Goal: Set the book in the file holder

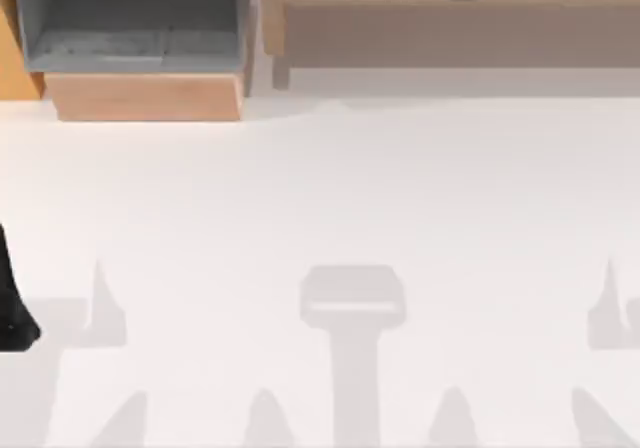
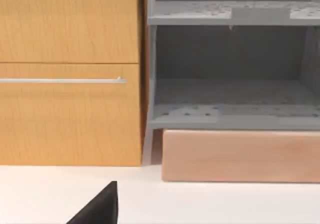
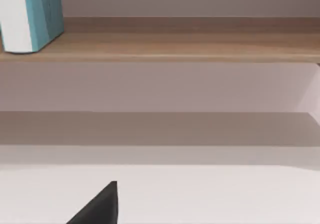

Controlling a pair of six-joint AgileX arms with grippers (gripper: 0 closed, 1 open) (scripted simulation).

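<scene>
1. White tabletop (image 1: 330, 188) spreads wide and bare across the near part of the scene, marked by grey shadows of the arms above it.
2. At the table's near left edge, a dark piece of the left arm (image 1: 12, 308) pokes in; it looks parked low and back. In the left wrist view a black fingertip of the left gripper (image 2: 100, 209) shows over the white surface, but I cannot tell whether its fingers are apart or together.
3. The right gripper (image 3: 100, 209) shows the same single black tip in the right wrist view, again too little to judge.
4. Farther back on the left stands the file holder (image 1: 130, 28), its grey walls behind a tan wooden front base, with an orange wooden cabinet (image 2: 70, 74) just beside it.
5. Farthest, on the right, a long brown shelf (image 1: 450, 18) runs along the back. The book (image 3: 32, 16) stands upright on it, teal cover and white page edges, well apart from the file holder.
6. By my reading nothing has begun: the book is ungrasped. The next move calls for the right arm to reach up to the shelf and close on the book.
</scene>
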